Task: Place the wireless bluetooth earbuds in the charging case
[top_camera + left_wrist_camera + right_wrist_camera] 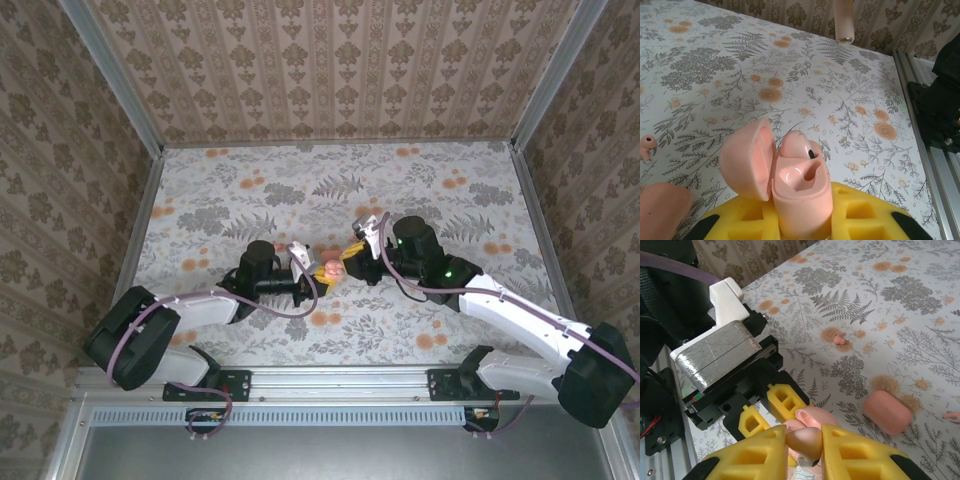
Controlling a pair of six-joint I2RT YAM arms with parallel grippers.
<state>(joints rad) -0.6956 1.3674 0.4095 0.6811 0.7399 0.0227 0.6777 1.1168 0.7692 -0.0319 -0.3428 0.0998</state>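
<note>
(a) The charging case (800,200) is a small glossy coral-pink box with rounded corners. It stands upright, clamped between the fingertips of my left hand (801,222). Its lid (747,160) is swung open to the left in my left wrist view.
(b) The first earbud (799,145) is coral-pink with a dark spot and sits in the case's far well; the near well is bare and shiny.
(c) The second earbud (805,439) is a rounded pale-pink nub pinched between the fingertips of my right hand (805,447), well above the case.
</note>
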